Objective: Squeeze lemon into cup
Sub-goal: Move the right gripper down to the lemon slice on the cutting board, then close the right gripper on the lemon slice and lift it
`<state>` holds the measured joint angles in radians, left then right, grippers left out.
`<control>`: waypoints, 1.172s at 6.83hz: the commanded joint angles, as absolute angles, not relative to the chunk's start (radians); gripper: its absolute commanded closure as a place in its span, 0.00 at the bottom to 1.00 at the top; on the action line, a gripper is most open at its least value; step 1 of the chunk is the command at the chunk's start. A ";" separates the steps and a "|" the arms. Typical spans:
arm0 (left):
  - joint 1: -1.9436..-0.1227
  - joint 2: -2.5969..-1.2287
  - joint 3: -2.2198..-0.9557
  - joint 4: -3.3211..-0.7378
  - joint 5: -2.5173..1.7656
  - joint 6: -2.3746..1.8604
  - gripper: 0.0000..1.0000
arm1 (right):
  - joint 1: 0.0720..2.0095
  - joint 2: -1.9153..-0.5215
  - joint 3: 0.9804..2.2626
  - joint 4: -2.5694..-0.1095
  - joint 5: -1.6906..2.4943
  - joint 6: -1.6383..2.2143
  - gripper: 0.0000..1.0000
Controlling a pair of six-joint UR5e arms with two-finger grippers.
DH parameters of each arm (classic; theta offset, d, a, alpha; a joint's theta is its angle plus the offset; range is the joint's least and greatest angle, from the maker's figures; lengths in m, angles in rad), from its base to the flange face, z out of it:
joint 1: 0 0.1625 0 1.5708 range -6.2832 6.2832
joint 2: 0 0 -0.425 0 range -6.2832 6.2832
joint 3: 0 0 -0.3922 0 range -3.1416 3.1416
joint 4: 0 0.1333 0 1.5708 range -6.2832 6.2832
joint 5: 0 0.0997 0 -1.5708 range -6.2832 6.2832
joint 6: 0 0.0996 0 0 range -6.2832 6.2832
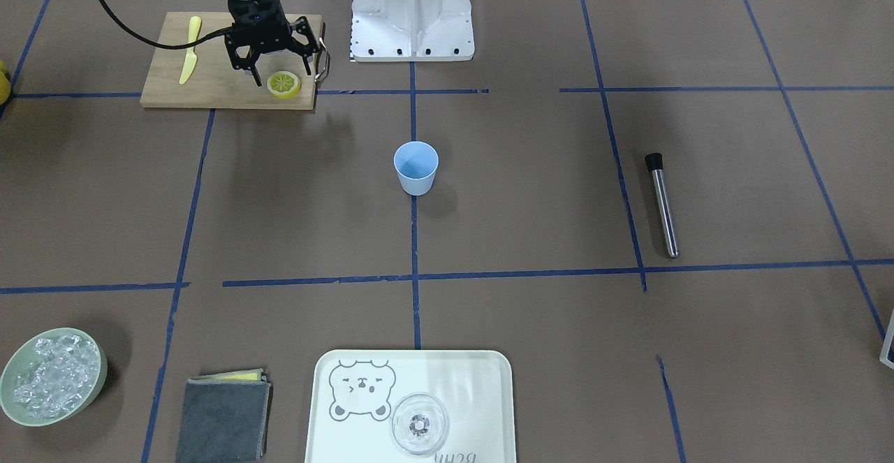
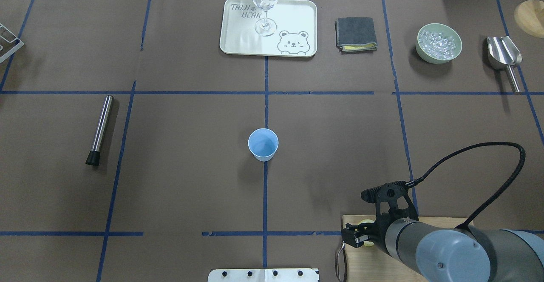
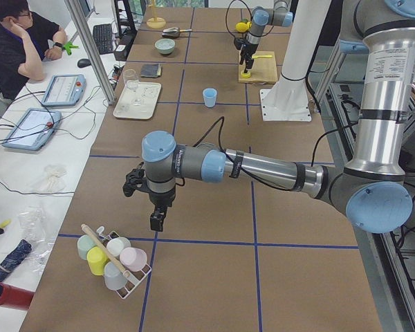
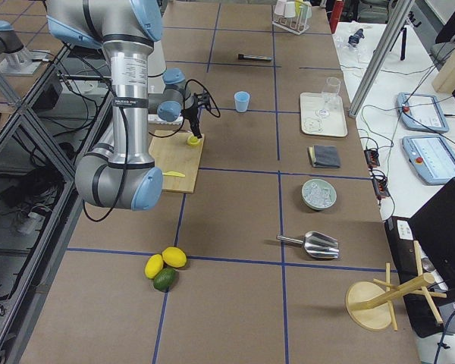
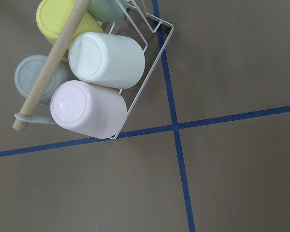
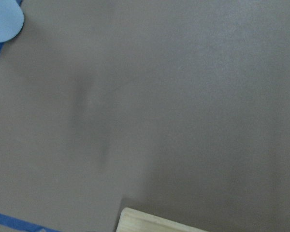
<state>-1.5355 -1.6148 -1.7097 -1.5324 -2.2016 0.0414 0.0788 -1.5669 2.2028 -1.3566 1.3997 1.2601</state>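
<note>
Lemon duty falls to the right arm. The wooden cutting board lies on the robot's near right, while the left gripper hangs well apart by the cup rack at the far left end; its jaws are wide open. The right gripper hovers over the board with its jaws spread wide. The cup stands at table centre, left of the board. The lemon lies just beneath the right gripper, seemingly between its fingertips, near the board's cup-side edge.
</note>
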 commanded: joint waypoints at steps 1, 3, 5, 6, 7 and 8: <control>-1.536 -1.614 -1.710 -1.532 -2.203 0.041 0.00 | 0.049 -1.578 2.186 -1.358 1.376 1.275 0.01; -1.536 -1.615 -1.712 -1.532 -2.203 0.041 0.00 | 0.048 -1.575 2.152 -1.356 1.376 1.275 0.01; -1.536 -1.617 -1.712 -1.534 -2.203 0.041 0.00 | 0.049 -1.575 2.154 -1.356 1.379 1.275 0.07; -1.536 -1.617 -1.712 -1.534 -2.203 0.041 0.00 | 0.049 -1.577 2.152 -1.356 1.379 1.275 0.11; -1.536 -1.615 -1.712 -1.532 -2.201 0.041 0.00 | 0.049 -1.577 2.151 -1.356 1.381 1.275 0.13; -1.536 -1.615 -1.712 -1.532 -2.203 0.041 0.00 | 0.048 -1.569 2.151 -1.356 1.381 1.275 0.13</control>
<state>-1.5355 -1.6159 -1.7119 -1.5330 -2.2021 0.0414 0.0488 -1.5753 2.1514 -1.3560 1.3800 1.2747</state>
